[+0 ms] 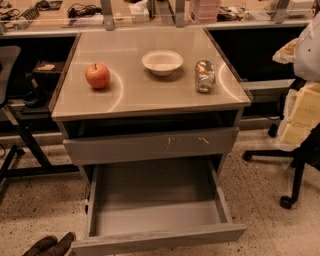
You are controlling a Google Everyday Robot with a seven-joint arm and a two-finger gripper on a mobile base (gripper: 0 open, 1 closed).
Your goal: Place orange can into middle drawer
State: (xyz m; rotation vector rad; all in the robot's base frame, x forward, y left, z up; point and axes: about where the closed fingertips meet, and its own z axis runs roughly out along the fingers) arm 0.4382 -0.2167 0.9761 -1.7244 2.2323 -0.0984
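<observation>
One orange can (205, 75) sits on the right side of the cabinet top (135, 95), near the right edge and just right of a white bowl (162, 62), apart from it; its mottled silver and orange-brown side faces the camera, and whether it stands or lies on its side cannot be told. Further left, well apart from the bowl, a red-orange apple (97, 75) rests on the same glossy top. Below the top runs a dark open slot (150, 124), and under that a closed grey drawer front with pale scratch marks (150, 145). Beneath this the middle drawer (160, 239) is pulled far out toward the camera, its grey floor bare and its thin side walls and plain front panel in full view. The gripper (50, 244) shows as a pale shape at the right edge, higher than the cabinet top and just right of it, well away from the can; whether it is released or clenched cannot be told, and it grasps nothing that can be seen. Wheeled office chairs stand on either side, one at the right (300, 165) and one at the left (10, 150), and a cluttered desk (75, 12) with cables runs behind the cabinet.
</observation>
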